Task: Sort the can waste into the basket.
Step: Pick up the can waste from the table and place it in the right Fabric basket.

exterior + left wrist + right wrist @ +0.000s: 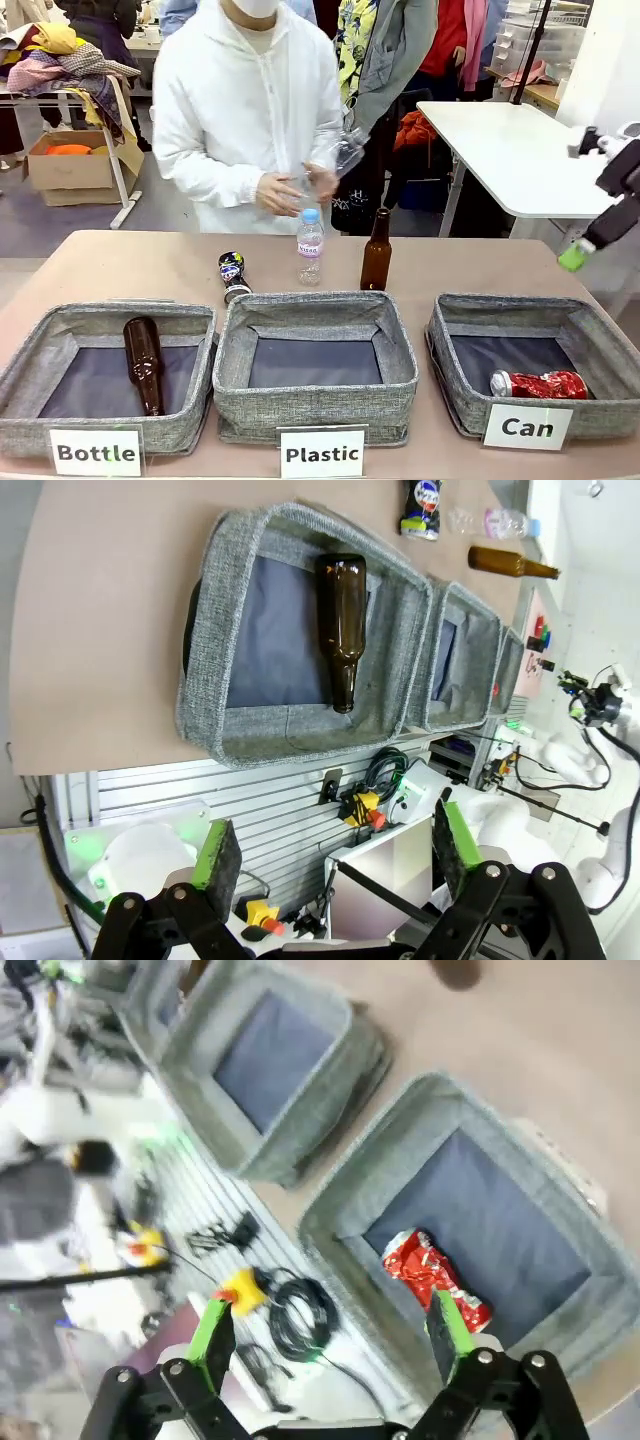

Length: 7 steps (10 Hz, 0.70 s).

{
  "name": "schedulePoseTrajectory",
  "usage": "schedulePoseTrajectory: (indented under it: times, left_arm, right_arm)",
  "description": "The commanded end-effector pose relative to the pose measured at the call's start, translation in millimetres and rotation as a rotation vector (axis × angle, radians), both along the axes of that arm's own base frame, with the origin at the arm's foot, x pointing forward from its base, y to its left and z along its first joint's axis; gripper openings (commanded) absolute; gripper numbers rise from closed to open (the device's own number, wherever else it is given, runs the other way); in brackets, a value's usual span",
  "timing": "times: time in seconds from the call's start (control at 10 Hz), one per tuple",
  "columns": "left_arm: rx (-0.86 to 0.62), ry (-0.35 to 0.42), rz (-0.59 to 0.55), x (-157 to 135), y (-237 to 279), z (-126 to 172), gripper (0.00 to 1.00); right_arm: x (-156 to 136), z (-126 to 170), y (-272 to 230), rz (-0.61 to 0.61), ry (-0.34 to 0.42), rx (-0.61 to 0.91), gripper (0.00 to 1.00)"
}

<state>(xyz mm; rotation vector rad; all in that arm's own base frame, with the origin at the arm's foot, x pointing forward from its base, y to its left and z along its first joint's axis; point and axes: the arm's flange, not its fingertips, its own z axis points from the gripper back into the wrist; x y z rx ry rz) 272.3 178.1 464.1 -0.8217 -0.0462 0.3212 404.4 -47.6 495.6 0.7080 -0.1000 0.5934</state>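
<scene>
A crushed red can [540, 384] lies in the front right corner of the grey basket [600, 418] labelled "Can". The right wrist view has the same red can [435, 1278] on the dark lining of that basket [335, 1222]. My right gripper [330, 1335] hangs open and empty above the basket's near edge, and it is high at the right edge in the front view [580, 252]. A dark crushed can [233, 275] with coloured print lies on the table behind the middle basket, also small and far off in the left wrist view [422, 505]. My left gripper [335, 855] is open and empty, off the table's edge.
A brown bottle [145, 362] lies in the "Bottle" basket [30, 425]. The "Plastic" basket [315, 405] holds nothing. A clear plastic bottle [310, 245] and a brown glass bottle [377, 252] stand behind it. A person's hands [280, 192] hover over the plastic bottle.
</scene>
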Motion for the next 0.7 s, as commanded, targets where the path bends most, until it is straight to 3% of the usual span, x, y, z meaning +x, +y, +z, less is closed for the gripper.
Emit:
schedulePoseTrajectory:
  times: [0.0,0.1,0.4,0.5,0.6]
  left_arm:
    - [-0.008,0.011,0.006,-0.2,2.0,3.1,1.00]
    - [-0.008,0.011,0.006,-0.2,2.0,3.1,1.00]
    - [-0.008,0.011,0.006,-0.2,2.0,3.1,1.00]
    - [-0.008,0.011,0.006,-0.2,2.0,3.1,1.00]
    - [-0.008,0.011,0.006,-0.2,2.0,3.1,1.00]
  right_arm:
    - [16.9,-7.7,-33.7,-0.974,0.294,0.852,1.00]
    - [14.0,-16.8,-49.6,-1.060,0.298,0.985,1.00]
    - [-17.9,-39.4,-69.6,-1.160,-0.001,1.265,1.00]
    - [-18.6,-43.3,-66.4,-1.159,-0.059,1.263,1.00]
    - [-4.3,-40.5,-85.2,-0.542,0.303,0.518,1.00]
